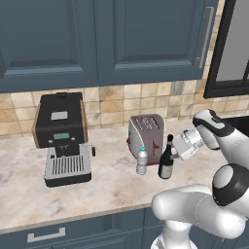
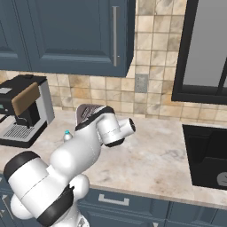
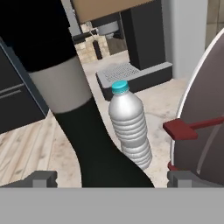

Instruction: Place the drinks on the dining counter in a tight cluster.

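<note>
Dark wine bottle (image 3: 87,131) between open gripper (image 3: 107,177) fingertips, water bottle (image 3: 129,127) just beyond

A kitchen: coffee machine (image 1: 62,138) and toaster (image 1: 146,135) on a marbled counter (image 1: 107,187) below blue cabinets (image 1: 102,39).

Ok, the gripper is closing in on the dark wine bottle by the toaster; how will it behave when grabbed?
The wine bottle is tall and slim on a small base, so a sideways nudge would probably tip it. It looks like smooth glass, likely slippery and heavy for its width. The open gripper sits near its neck; the water bottle and toaster stand close, so a fall could hit them.
</note>
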You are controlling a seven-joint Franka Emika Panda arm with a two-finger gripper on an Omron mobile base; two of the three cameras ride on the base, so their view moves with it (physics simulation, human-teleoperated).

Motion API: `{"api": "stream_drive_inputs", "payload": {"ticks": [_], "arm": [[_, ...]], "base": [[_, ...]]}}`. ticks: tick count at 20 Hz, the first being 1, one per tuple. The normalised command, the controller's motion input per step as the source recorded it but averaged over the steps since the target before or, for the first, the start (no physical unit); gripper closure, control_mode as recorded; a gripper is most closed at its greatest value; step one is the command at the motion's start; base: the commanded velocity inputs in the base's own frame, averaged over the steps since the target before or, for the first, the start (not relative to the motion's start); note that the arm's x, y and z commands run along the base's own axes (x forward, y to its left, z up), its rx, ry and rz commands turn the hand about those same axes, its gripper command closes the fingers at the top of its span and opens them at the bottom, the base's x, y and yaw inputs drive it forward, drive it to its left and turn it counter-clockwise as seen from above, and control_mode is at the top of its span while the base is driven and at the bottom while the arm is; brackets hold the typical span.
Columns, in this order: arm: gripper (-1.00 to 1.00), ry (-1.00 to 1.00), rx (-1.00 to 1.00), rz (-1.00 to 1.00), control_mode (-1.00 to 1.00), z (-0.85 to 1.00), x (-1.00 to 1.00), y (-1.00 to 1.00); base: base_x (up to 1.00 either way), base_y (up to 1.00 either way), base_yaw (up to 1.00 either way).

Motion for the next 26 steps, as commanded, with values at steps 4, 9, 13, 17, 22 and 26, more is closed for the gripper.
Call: {"api": "stream_drive_inputs", "payload": {"ticks": [4, 9, 13, 17, 22, 26], "arm": [[-1.0, 0.0, 0.0, -0.02, -1.0, 0.0, 0.14, 0.02], [-1.0, 0.0, 0.0, -0.01, -1.0, 0.0, 0.03, 0.0], [-1.0, 0.0, 0.0, 0.0, -1.0, 0.0, 0.0, 0.0], [-1.0, 0.0, 0.0, 0.0, -1.0, 0.0, 0.0, 0.0], [-1.0, 0.0, 0.0, 0.01, -1.0, 0.0, -0.02, 0.04], [-1.0, 0.0, 0.0, 0.04, -1.0, 0.0, 0.0, 0.07]], "base": [[0.0, 0.0, 0.0], [0.0, 0.0, 0.0], [0.0, 0.0, 0.0], [0.0, 0.0, 0.0], [0.0, 0.0, 0.0], [0.0, 0.0, 0.0]]}}
